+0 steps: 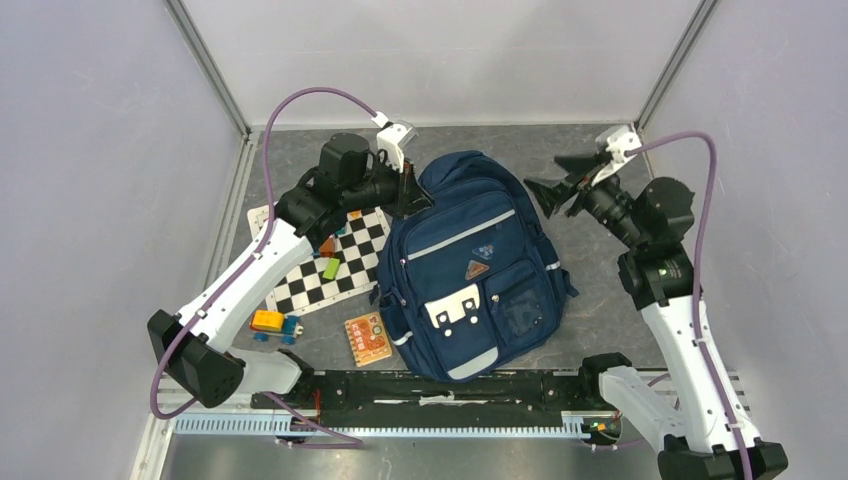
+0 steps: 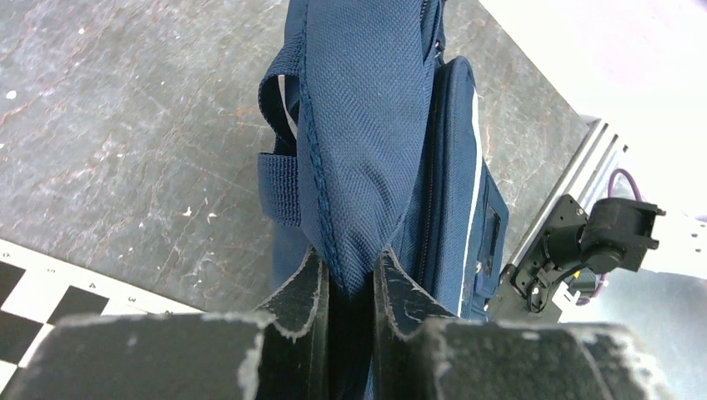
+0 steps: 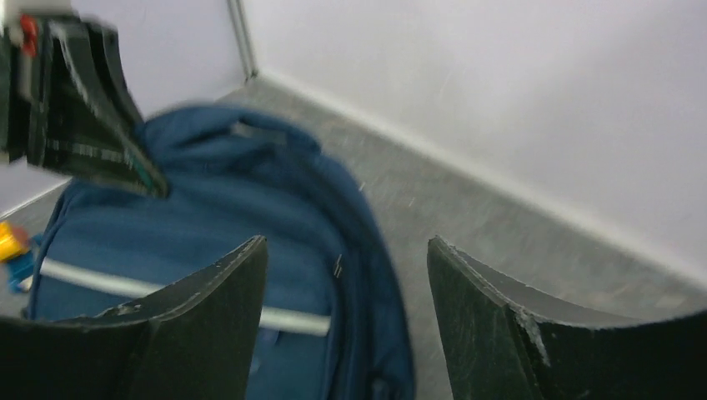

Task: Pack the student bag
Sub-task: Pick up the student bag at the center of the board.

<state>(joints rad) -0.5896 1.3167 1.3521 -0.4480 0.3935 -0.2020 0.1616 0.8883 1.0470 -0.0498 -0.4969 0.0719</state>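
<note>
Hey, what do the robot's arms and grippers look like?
The left arm and right arm have white links with black joints, each trailing a purple cable. The left gripper and right gripper have flat black tapered fingers, edges scuffed pale.

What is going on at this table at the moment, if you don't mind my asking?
The left end effector is clamped on a fold of navy fabric at the top of the student bag, which lies front-up on the table. The right end effector is open beside the bag's upper right and appears to touch nothing. A chequered board, a small orange booklet and a toy truck lie outside the bag, to its left.
</note>
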